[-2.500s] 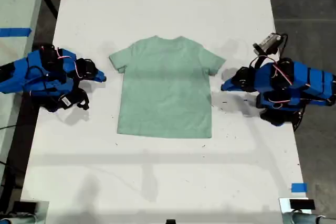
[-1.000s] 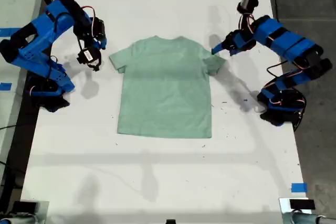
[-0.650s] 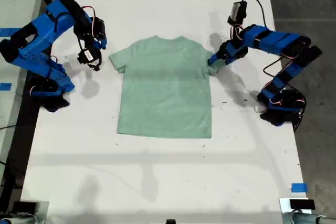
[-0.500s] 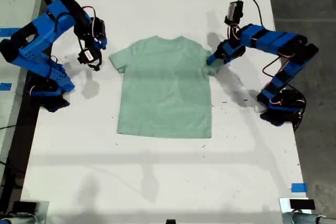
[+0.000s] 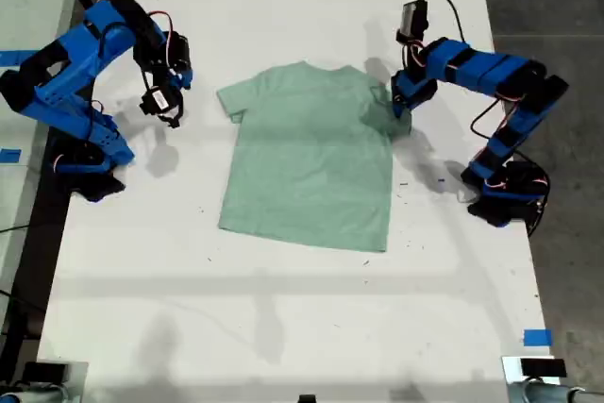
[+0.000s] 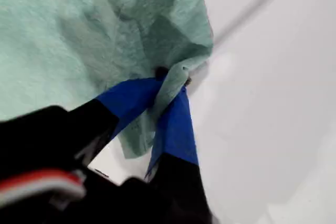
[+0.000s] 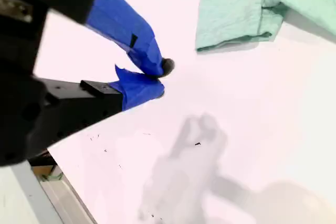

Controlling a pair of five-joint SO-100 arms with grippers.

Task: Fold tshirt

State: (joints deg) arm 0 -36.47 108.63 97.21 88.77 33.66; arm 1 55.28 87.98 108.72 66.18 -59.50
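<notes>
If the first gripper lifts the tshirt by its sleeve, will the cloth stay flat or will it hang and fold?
The tshirt will probably hang limp: in the first wrist view the sleeve already bunches and creases where my first gripper pinches it. It looks thin and light, so a small pull likely drags the whole garment across the smooth white table rather than lifting it cleanly.

No legible text, labels, brands or numbers, small white tag on one arm unreadable
</notes>
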